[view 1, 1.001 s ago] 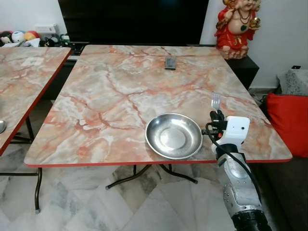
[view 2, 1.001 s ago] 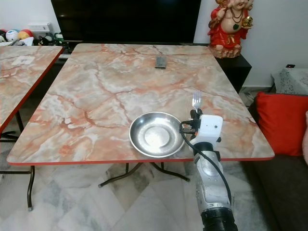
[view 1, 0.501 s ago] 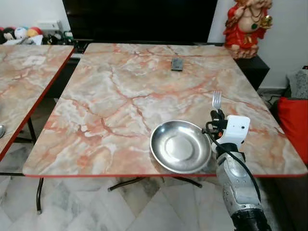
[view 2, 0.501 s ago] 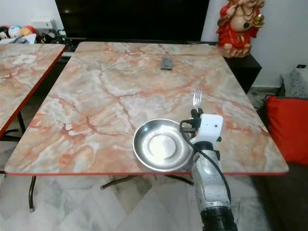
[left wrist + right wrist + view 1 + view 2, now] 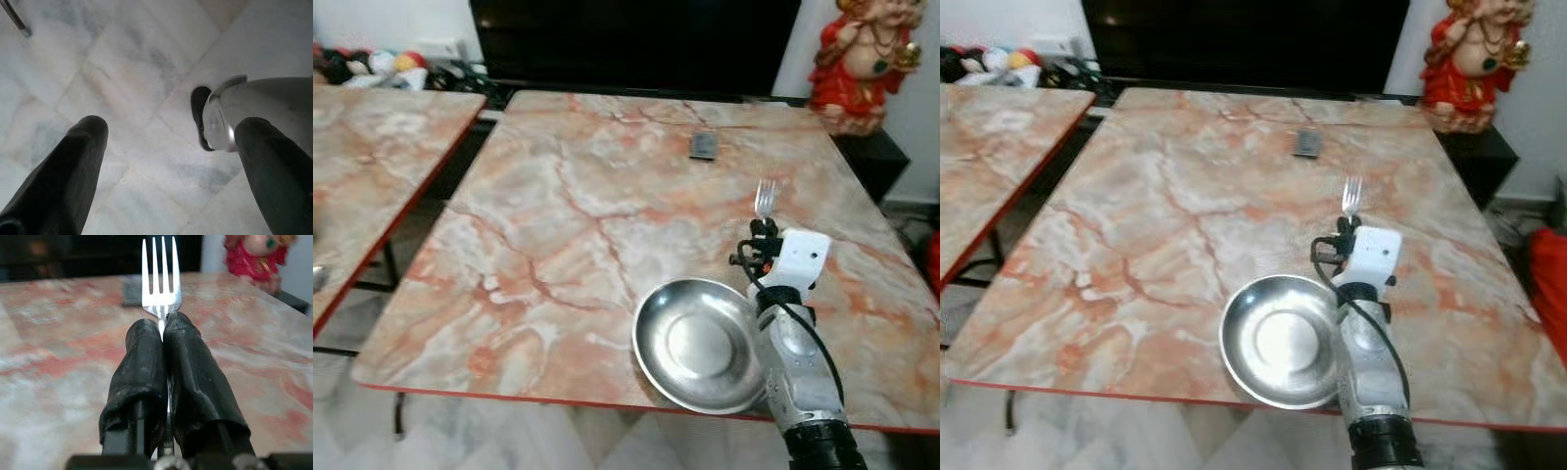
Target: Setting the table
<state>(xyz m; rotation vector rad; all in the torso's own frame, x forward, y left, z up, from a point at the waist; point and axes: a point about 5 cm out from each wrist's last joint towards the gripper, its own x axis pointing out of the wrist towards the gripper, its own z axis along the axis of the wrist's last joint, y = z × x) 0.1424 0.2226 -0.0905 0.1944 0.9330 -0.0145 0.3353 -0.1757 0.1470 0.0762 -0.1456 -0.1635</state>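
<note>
Far L: second marbled counter [image 5: 372, 157] w/ red edge, only a narrow gap from main one; soft toys [image 5: 382, 64] blurred behind it, by the wall.

L pincer [image 5: 168, 147]: hangs low over pale marble floor tiles [image 5: 107, 63], fingers [image 5: 73, 161] spread wide apart, nothing between them. Rounded silver part of robot body [image 5: 254, 107] beside one finger; thin dark leg tip [image 5: 17, 19] at frame corner.

Main counter [image 5: 558, 206]: orange-pink marble pattern, red rim. Small dark flat object [image 5: 704, 145], prob. remote, lies near far edge, well apart from everything else.

Steel plate [image 5: 700, 345]: round, shallow, sits near counter's near edge, R of centre. R forearm passes over its R rim.

R pincer [image 5: 764, 233]: above counter, just beyond plate's far-R side, white wrist housing [image 5: 800, 259] behind it. Fingers [image 5: 146, 362] pressed together, clamped on fork [image 5: 161, 276] handle. Fork about level, tines forward and clear of fingertips, four tines visible in wrist view. Fork not touching counter as far as eye views show; exact height can't tell.

Far R: red-and-gold figurine [image 5: 862, 59] on dark cabinet [image 5: 871, 152] past counter's far-R corner. Dark TV screen [image 5: 636, 44] along back wall.
</note>
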